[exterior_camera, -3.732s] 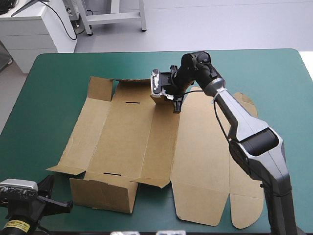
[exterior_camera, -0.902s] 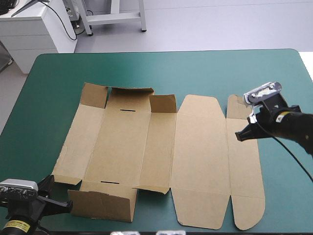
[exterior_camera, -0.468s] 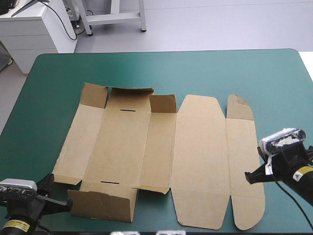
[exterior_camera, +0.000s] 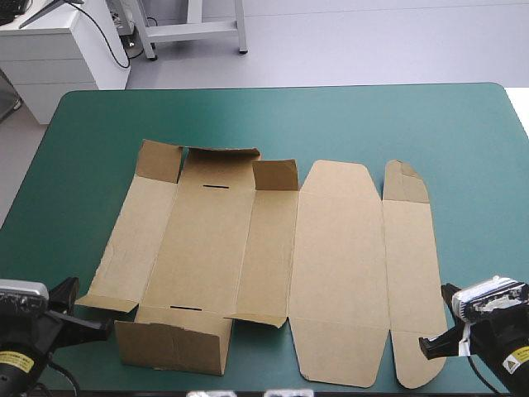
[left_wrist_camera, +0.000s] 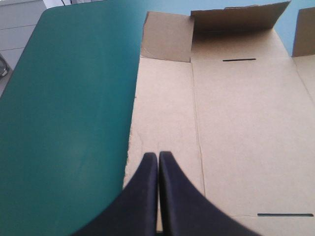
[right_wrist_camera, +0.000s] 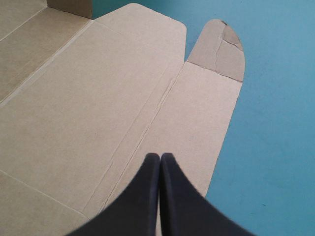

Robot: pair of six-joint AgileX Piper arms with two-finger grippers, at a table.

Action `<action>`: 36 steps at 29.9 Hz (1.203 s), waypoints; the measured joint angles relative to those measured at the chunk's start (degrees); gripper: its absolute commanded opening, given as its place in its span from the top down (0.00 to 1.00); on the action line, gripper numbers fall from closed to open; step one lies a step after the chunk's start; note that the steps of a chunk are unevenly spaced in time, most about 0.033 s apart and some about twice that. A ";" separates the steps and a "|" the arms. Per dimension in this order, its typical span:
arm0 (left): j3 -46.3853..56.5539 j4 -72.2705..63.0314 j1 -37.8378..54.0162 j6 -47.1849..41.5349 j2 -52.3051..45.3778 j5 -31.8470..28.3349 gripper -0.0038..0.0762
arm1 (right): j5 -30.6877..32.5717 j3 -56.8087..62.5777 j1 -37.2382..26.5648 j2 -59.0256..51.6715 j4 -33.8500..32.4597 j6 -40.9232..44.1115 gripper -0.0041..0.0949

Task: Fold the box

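Note:
The brown box [exterior_camera: 339,265] lies as an unfolded sheet across the teal-green table. Three short flaps [exterior_camera: 216,161] stand raised along its far left edge, and one wall [exterior_camera: 169,347] stands raised at its near left. The two right panels lie flat. My left gripper [exterior_camera: 101,324] is shut at the near left corner, its tips over the sheet's left panel [left_wrist_camera: 162,113] in the left wrist view [left_wrist_camera: 158,155]. My right gripper [exterior_camera: 425,349] is shut at the near right, tips over the narrow right panel [right_wrist_camera: 197,113] in the right wrist view [right_wrist_camera: 160,156]. Neither holds anything.
Teal-green cover [exterior_camera: 331,116] shows all around the sheet, widest along the far edge and to the right [right_wrist_camera: 275,123]. The near edge of the table runs just below the box's near wall and both grippers.
The right arm has drawn back from the far middle flap to the near right corner. The sheet's left part has settled flatter. The left gripper has risen slightly.

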 measured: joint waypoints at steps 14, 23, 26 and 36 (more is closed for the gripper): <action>-11.41 4.26 0.00 0.24 30.61 2.87 0.95 | 0.05 -0.01 -0.06 -0.72 0.06 0.43 0.98; -17.76 -7.11 13.09 9.84 49.63 5.68 0.93 | 0.23 -0.01 -0.11 -0.72 0.06 0.43 0.98; -20.38 -15.44 19.49 16.97 55.21 9.11 0.93 | 0.49 -0.01 -0.11 -0.72 0.06 0.47 0.98; -33.53 -27.03 28.30 23.13 72.18 20.93 0.93 | 0.55 -0.01 -0.11 -0.72 0.20 1.71 0.98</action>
